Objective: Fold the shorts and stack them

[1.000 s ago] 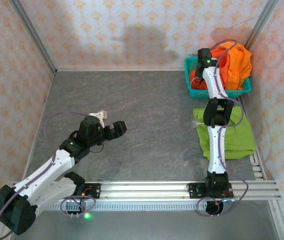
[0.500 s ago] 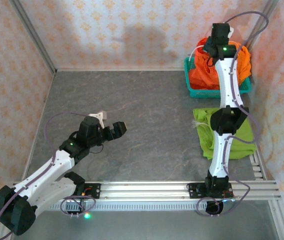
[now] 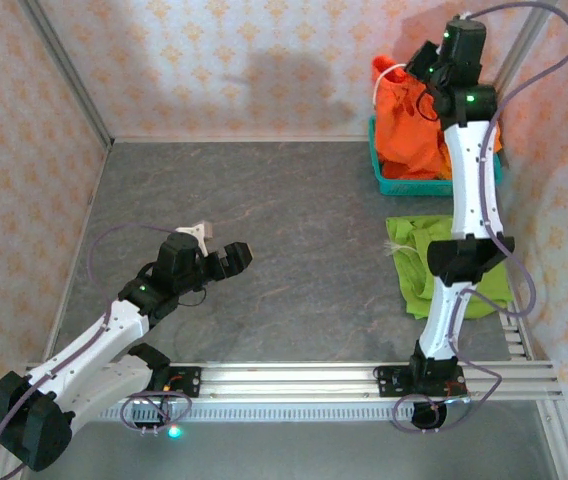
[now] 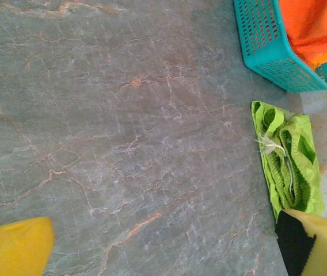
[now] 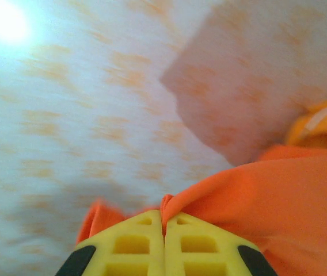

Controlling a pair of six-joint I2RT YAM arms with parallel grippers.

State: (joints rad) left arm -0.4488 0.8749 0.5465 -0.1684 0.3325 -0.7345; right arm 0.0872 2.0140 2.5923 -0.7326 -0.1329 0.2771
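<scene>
Shorts just before basket

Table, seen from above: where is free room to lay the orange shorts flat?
The wide bare table between the left gripper and the green shorts is free, up to the back wall. The right side is crowded: the basket, then the green shorts before it.

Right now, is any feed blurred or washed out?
Right wrist: wallpaper smeared, glare blob top left, yet the fingers and pinched orange shorts read fine. Left wrist: sharp on table and green shorts. Top external: clear, soft shadow on back wall.
</scene>
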